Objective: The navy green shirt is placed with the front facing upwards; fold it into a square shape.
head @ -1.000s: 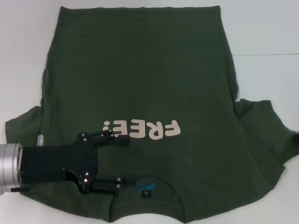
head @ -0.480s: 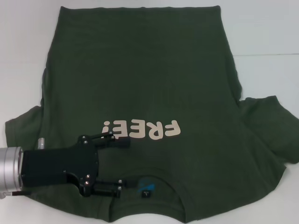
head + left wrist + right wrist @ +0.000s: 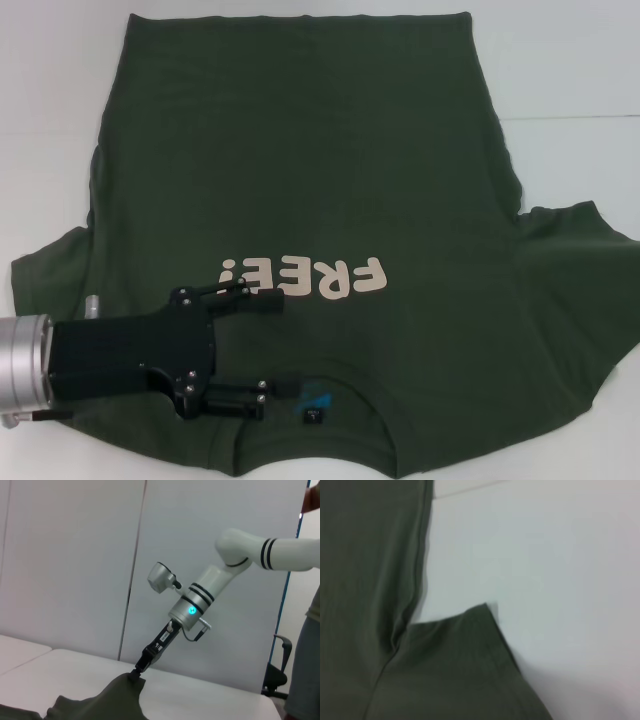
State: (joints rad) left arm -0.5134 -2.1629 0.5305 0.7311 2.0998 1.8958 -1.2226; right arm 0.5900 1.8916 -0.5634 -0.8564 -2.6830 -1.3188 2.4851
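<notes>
My left gripper hangs over the shirt with its two black fingers spread apart, one beside the cream "FREE!" lettering, the other by the collar and its blue label. The dark green shirt lies front-up across the white table, collar toward me, hem at the far edge. In the left wrist view my right gripper meets a raised corner of the shirt's sleeve at the fabric's peak; its fingers are closed on the cloth. The right wrist view shows the shirt's side edge and the sleeve edge against the table.
</notes>
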